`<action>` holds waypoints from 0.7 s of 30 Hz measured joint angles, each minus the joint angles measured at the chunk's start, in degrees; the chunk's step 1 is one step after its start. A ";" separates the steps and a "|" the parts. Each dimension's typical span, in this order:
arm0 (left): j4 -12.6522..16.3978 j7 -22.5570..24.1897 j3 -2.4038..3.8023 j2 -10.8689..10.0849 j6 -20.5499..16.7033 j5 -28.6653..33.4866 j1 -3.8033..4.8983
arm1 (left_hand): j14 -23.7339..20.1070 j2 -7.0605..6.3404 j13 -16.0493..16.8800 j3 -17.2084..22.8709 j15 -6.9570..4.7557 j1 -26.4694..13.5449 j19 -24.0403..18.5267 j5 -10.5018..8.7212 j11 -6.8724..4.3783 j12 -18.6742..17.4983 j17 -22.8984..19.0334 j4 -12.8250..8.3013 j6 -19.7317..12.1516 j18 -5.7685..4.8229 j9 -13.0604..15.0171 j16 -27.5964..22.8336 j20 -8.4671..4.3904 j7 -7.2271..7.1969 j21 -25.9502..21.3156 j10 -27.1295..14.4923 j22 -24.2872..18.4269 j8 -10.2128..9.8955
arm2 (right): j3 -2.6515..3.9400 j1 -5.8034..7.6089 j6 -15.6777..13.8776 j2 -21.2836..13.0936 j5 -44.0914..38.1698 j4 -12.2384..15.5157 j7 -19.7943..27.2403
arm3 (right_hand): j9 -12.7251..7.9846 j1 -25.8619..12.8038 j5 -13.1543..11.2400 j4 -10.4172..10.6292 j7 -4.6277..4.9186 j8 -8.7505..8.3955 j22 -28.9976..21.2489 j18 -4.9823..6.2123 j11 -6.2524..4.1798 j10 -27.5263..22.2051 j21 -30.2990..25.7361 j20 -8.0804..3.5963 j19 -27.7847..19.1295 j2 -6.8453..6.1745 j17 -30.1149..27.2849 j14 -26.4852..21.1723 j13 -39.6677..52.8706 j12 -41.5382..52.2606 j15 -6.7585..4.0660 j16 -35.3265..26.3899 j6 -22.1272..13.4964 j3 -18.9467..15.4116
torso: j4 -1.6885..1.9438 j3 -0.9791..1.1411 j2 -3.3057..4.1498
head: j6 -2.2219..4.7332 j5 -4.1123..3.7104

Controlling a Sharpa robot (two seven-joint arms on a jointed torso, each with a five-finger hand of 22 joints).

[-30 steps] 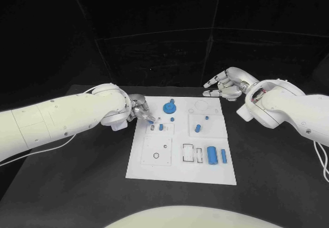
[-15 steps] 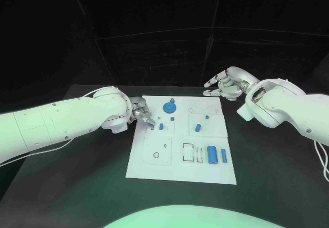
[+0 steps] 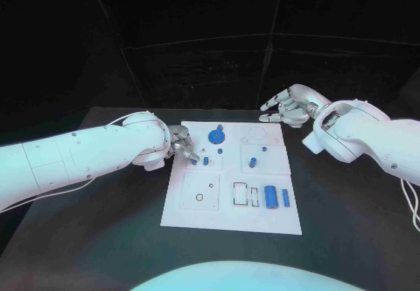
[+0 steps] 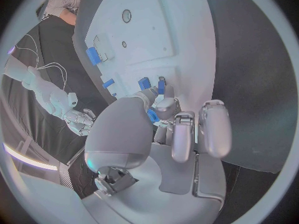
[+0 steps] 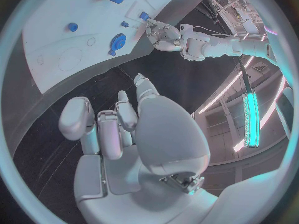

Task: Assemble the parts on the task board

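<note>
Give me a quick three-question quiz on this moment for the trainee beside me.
1. True or false: the right hand is holding a part.
2. Multiple choice: in the head view, the left hand is at the task board's A) left edge, B) near edge, C) right edge.
3. Short answer: what does the left hand pinch between thumb and finger?

Key: 1. False; it is open, off the board's far right corner. 2. A. 3. A small blue part.
</note>
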 measured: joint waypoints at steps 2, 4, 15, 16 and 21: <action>0.00 0.00 0.00 0.01 0.02 -0.05 0.00 | 0.00 0.00 0.00 0.01 0.00 0.00 0.00 -0.01 0.00 0.00 0.00 -0.01 0.00 0.00 0.02 0.00 0.00 0.00 0.00 0.00 0.00 0.00 | 0.00 0.00 0.01 0.00 0.00 -0.01 0.00 | 0.00 0.00 0.00 0.00 0.00 0.00 0.00 0.00 0.00 0.00 0.00 0.00 0.00 0.00 0.00 0.00 0.00 0.00 0.00 0.00 0.00 0.00 | 0.01 0.01 0.00 | -0.04 0.00; 0.00 0.00 0.00 0.02 0.05 -0.09 -0.01 | 0.00 0.00 0.00 0.01 0.00 0.00 0.00 -0.01 0.00 0.00 0.00 -0.01 -0.01 0.00 0.08 0.00 0.00 0.01 0.00 0.00 0.00 0.00 | 0.00 0.00 0.01 0.02 0.00 -0.03 0.01 | 0.00 0.00 0.00 0.00 0.00 0.00 0.00 0.00 0.00 0.00 0.00 0.00 0.00 0.00 0.00 0.00 0.00 0.00 0.00 0.00 0.00 0.00 | 0.02 0.01 0.00 | -0.05 -0.05; -0.36 0.11 0.04 0.09 0.90 -0.13 -0.02 | 0.00 0.01 0.01 0.06 0.00 0.01 0.00 -0.17 0.01 0.00 0.00 -0.06 -0.10 0.00 0.08 0.00 0.00 0.10 0.00 -0.01 0.00 -0.05 | 0.00 0.00 0.06 0.07 0.00 -0.11 0.02 | 0.00 0.00 0.00 0.00 0.00 0.00 0.00 -0.01 0.00 0.00 0.00 0.00 0.00 0.00 0.00 0.00 0.00 0.00 0.00 0.00 0.00 0.00 | 0.07 0.01 -0.03 | -0.20 -0.15; -0.38 0.11 0.04 0.10 1.01 -0.13 -0.01 | 0.00 0.01 0.01 0.06 0.00 0.01 0.00 -0.17 0.01 0.00 0.00 -0.06 -0.10 0.00 0.07 0.00 0.00 0.10 0.00 -0.01 0.00 -0.05 | 0.00 0.00 0.06 0.07 0.00 -0.12 0.02 | 0.00 0.00 0.00 0.00 0.00 0.00 0.01 0.00 0.00 0.00 0.00 0.00 0.00 0.00 0.00 0.00 0.00 0.00 0.00 0.00 0.00 0.00 | 0.07 0.01 -0.03 | -0.22 -0.15; -0.39 0.11 0.05 0.13 1.66 -0.15 0.02 | 0.00 0.01 -0.10 0.07 0.00 0.01 0.00 -0.18 0.02 0.00 0.00 -0.06 -0.11 0.00 0.08 0.00 0.00 0.11 0.00 -0.01 0.00 -0.08 | 0.00 0.00 0.08 0.07 0.00 -0.13 0.02 | 0.00 0.00 0.00 0.00 0.00 0.00 0.01 0.00 0.00 0.00 0.00 0.00 0.00 0.00 0.00 0.00 0.00 0.00 0.00 0.00 0.00 0.00 | 0.06 0.01 -0.03 | -0.27 -0.15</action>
